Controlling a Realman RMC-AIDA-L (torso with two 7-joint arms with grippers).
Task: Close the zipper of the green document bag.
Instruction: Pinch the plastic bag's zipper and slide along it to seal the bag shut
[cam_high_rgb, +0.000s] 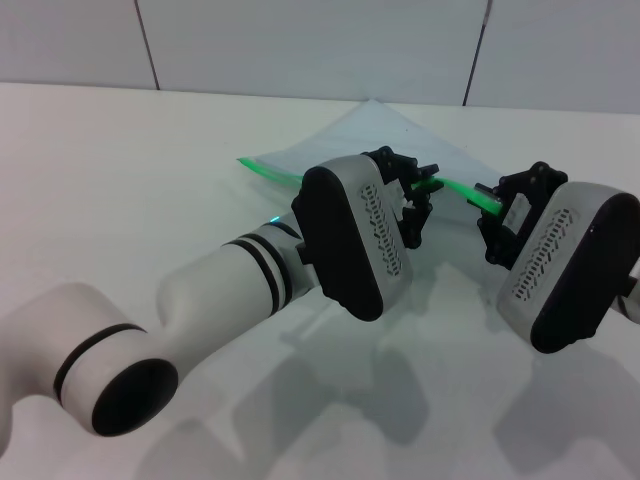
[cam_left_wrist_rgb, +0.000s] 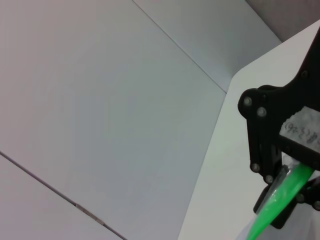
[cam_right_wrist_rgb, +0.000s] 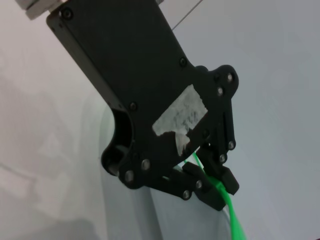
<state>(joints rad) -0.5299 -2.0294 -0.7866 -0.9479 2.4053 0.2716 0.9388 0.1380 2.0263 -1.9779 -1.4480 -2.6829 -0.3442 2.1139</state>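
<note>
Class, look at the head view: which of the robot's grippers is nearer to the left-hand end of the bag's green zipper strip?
Left. The left gripper grips the zipper well past midway along it, but still closer to that left-hand end than the right gripper is. The right gripper is clamped on the strip's far right end, away from it. The bag lies behind both.

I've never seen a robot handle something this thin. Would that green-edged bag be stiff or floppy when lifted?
Probably floppy: the green document bag bows up between both hands rather than lying flat. The zipper edge curves between the left hand and right hand, so it likely bends easily. It also looks light.
</note>
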